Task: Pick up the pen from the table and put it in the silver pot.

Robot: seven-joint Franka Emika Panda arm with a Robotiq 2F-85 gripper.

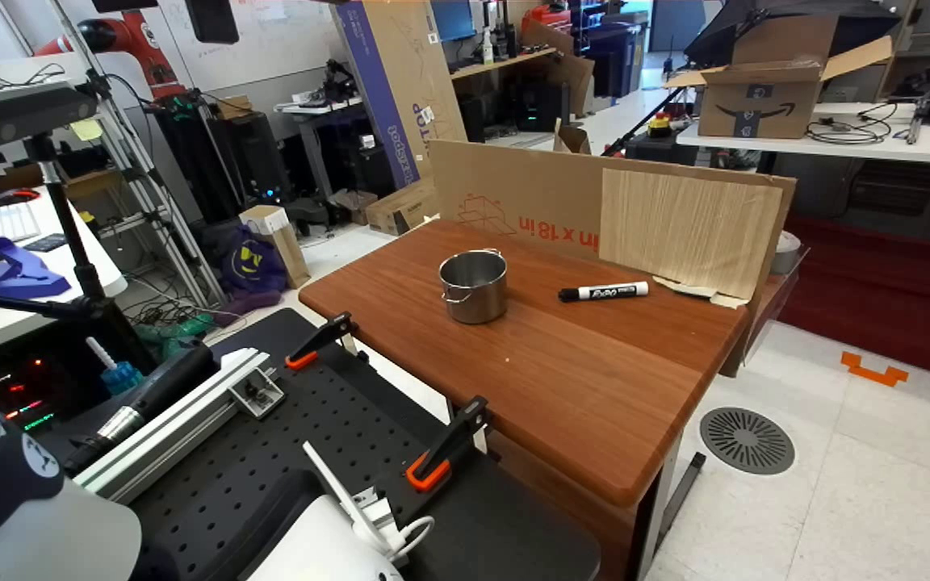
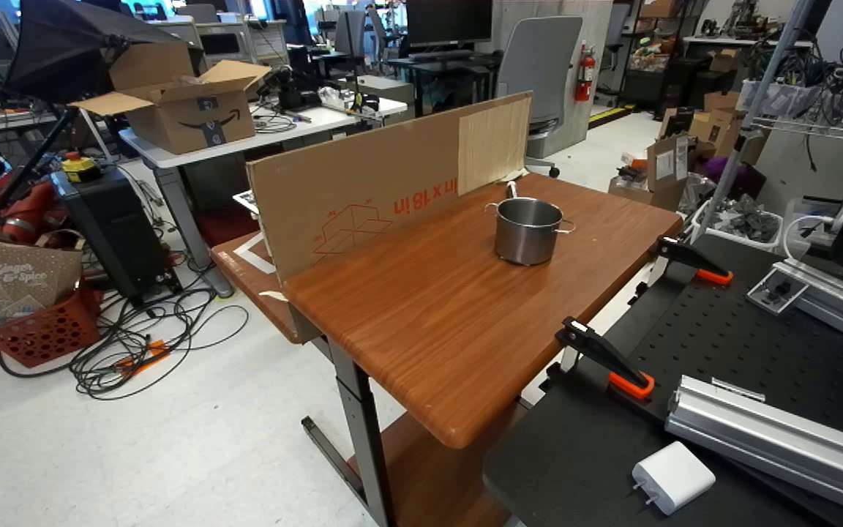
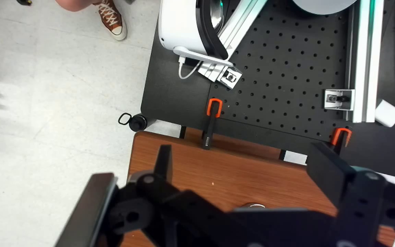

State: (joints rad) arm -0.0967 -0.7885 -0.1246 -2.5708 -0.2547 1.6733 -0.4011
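The pen point(image 1: 604, 291), black and white, lies flat on the reddish-brown table point(image 1: 562, 379), apart from the silver pot point(image 1: 474, 290). In an exterior view the pen's end point(image 2: 511, 189) shows behind the pot point(image 2: 526, 241), which hides most of it. The pot stands upright on the table with a dark inside. In the wrist view only a sliver of the pot's rim point(image 3: 255, 205) shows above the gripper body. My gripper point(image 3: 243, 163) is open, fingers wide apart with nothing between them, above the table. The pen is out of view in the wrist view.
A cardboard panel point(image 1: 513, 194) stands along the table's far edge. A black perforated bench point(image 1: 328, 436) adjoins the near edge, with two orange-tipped clamps point(image 1: 447, 444) reaching over. A white headset lies on the bench. A person's shoe point(image 3: 111, 20) shows on the floor.
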